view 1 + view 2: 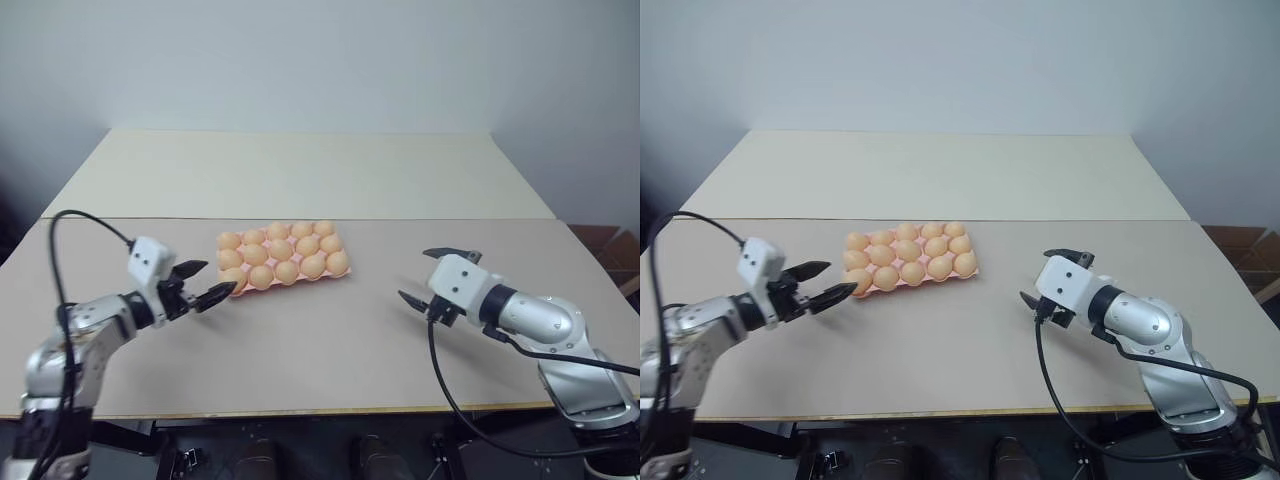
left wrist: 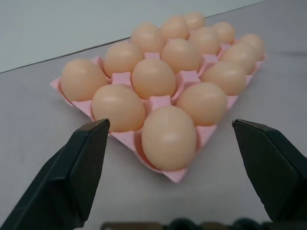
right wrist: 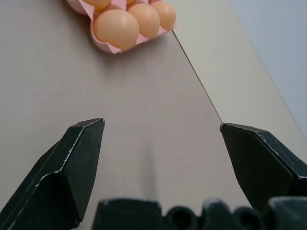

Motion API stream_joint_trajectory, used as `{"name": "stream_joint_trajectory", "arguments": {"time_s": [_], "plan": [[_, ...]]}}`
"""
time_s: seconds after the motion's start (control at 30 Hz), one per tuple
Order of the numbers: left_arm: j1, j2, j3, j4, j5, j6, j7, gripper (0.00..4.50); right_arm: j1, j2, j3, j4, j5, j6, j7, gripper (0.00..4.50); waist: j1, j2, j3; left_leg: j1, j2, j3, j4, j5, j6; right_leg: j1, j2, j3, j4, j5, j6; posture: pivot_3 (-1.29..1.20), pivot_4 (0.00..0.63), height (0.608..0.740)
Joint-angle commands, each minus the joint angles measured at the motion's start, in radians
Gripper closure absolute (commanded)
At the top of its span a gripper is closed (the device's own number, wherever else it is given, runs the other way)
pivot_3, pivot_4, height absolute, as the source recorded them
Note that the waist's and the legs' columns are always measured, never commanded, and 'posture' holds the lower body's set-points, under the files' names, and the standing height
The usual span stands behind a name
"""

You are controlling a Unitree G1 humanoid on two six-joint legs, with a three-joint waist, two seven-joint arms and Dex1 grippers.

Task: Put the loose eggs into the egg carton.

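Egg carton [image 1: 284, 257] lies flat on the tabletop [image 1: 340, 330], about midway between its left and right edges, all fifteen cups filled with eggs [image 2: 169, 137]. Left gripper [image 1: 203, 284] hangs just off the carton's near-left corner, jaws wide, empty. Right gripper [image 1: 433, 279] sits well apart toward the right edge, jaws wide, empty.

A pale beige table [image 1: 330, 340] carries the pink egg carton [image 1: 343, 272] near its middle, with a second, lighter table [image 1: 300, 170] butted against its far edge.
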Motion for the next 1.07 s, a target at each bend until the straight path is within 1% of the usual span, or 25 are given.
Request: {"name": "stream_joint_trajectory", "arguments": {"time_s": [0.03,0.13,0.27,0.3,0.43,0.5,0.6,0.83,0.97,1.07], "plan": [[0.106,0.074,0.129,-0.092,-0.087,0.004,-0.127,0.04,0.013,-0.04,-0.088,-0.076,0.092,-0.004,0.074,0.0,0.0,0.0,0.0,0.0,0.0,0.0,0.0,0.0,0.0,0.0,0.0,0.0,0.0,0.0,0.0,0.0,0.15,0.74],[0.219,0.131,0.236,-0.127,-0.139,0.015,-0.223,0.04,0.057,-0.104,-0.174,-0.121,0.214,-0.018,0.201,0.0,0.003,0.001,0.0,0.0,0.0,0.0,0.0,0.0,0.0,0.0,-0.001,0.0,0.0,-0.001,0.0,0.0,0.15,0.74],[0.283,0.171,0.331,-0.138,-0.191,0.033,-0.276,0.04,0.102,-0.18,-0.268,-0.143,0.337,-0.032,0.33,0.0,0.013,0.001,0.001,0.0,0.0,0.0,0.0,-0.001,-0.002,0.0,-0.002,-0.002,-0.001,-0.001,-0.001,0.0,0.15,0.74],[0.29,0.177,0.347,-0.138,-0.195,0.034,-0.281,0.04,0.109,-0.193,-0.292,-0.148,0.372,-0.033,0.358,0.0,0.015,0.001,0.001,0.001,0.0,0.0,0.0,-0.005,-0.008,0.0,-0.002,-0.002,-0.001,-0.001,-0.001,0.0,0.15,0.74],[0.308,0.196,0.366,-0.141,-0.19,0.038,-0.28,0.04,0.128,-0.228,-0.376,-0.149,0.475,-0.028,0.436,0.0,0.019,0.001,0.001,0.002,0.001,0.0,0.0,-0.005,-0.009,0.001,-0.001,-0.002,-0.001,-0.001,-0.001,0.0,0.15,0.74],[0.324,0.206,0.371,-0.148,-0.185,0.037,-0.291,0.04,0.141,-0.243,-0.394,-0.14,0.482,-0.04,0.455,0.0,0.02,0.001,0.001,0.002,0.001,0.0,0.0,-0.005,-0.009,0.001,-0.001,-0.002,-0.001,-0.001,-0.001,0.0,0.15,0.74],[0.335,0.214,0.373,-0.146,-0.182,0.038,-0.292,0.04,0.157,-0.258,-0.393,-0.131,0.454,-0.059,0.45,0.0,0.02,0.001,0.001,0.002,0.001,0.001,-0.001,-0.005,-0.009,0.0,-0.001,-0.001,-0.001,-0.001,-0.001,0.0,0.15,0.74],[0.321,0.243,0.374,-0.142,-0.187,0.057,-0.278,0.04,0.193,-0.245,-0.376,-0.157,0.456,-0.051,0.413,0.0,0.021,0.001,0.001,0.0,0.001,0.001,-0.001,-0.005,-0.009,-0.002,-0.001,-0.001,-0.001,-0.001,-0.001,0.0,0.15,0.74],[0.327,0.238,0.385,-0.162,-0.181,0.078,-0.243,0.04,0.187,-0.259,-0.36,-0.139,0.446,-0.06,0.41,0.0,0.02,0.001,0.001,-0.001,0.001,0.001,-0.001,-0.005,-0.009,-0.003,-0.001,-0.001,-0.001,-0.001,-0.001,0.0,0.15,0.74],[0.328,0.222,0.392,-0.174,-0.204,0.111,-0.212,0.04,0.161,-0.271,-0.347,-0.116,0.442,-0.062,0.411,0.0,0.02,0.001,0.001,-0.001,0.001,0.001,-0.001,-0.005,-0.009,-0.003,-0.001,-0.001,-0.001,-0.001,-0.001,0.0,0.15,0.74]]}}
